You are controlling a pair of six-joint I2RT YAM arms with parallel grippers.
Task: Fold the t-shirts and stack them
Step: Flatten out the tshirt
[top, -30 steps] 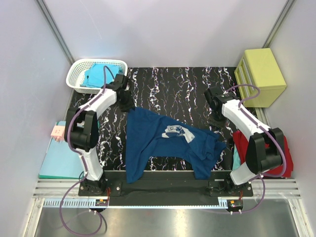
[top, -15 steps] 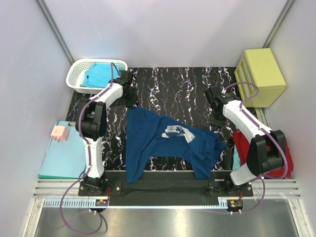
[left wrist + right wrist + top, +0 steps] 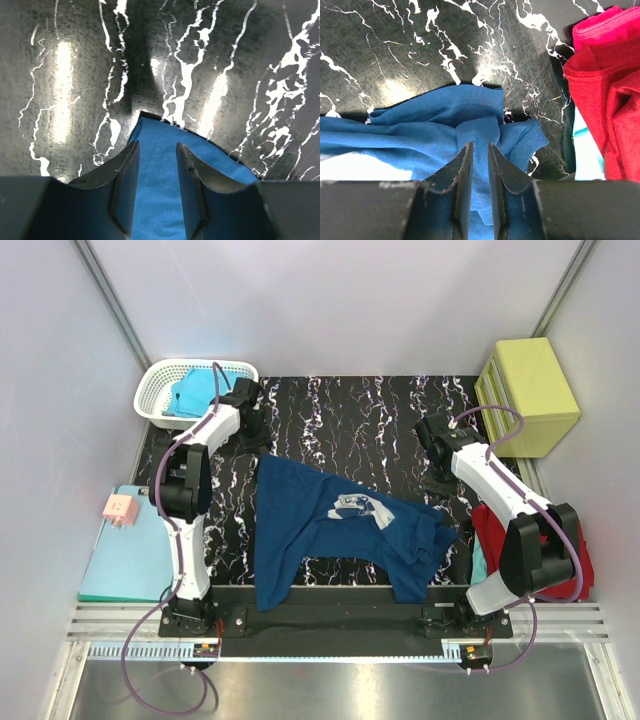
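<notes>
The navy t-shirt lies spread and rumpled on the black marbled table, its pale print facing up. My left gripper hovers just behind the shirt's far left corner, which lies flat under the open jaws. In the left wrist view the shirt shows between the gripper's fingers, unpinched. My right gripper hangs over the bunched right end of the shirt. Its jaws stand a narrow gap apart with rumpled cloth below them. A red t-shirt lies at the right edge.
A white basket holding turquoise t-shirts stands at the far left. A yellow-green drawer box sits at the far right. A teal clipboard with a pink block lies left of the table. The red t-shirt overlaps turquoise cloth.
My left gripper has drawn back from the shirt's far left corner toward the basket. The shirt lies as before. The right arm has hardly moved.
</notes>
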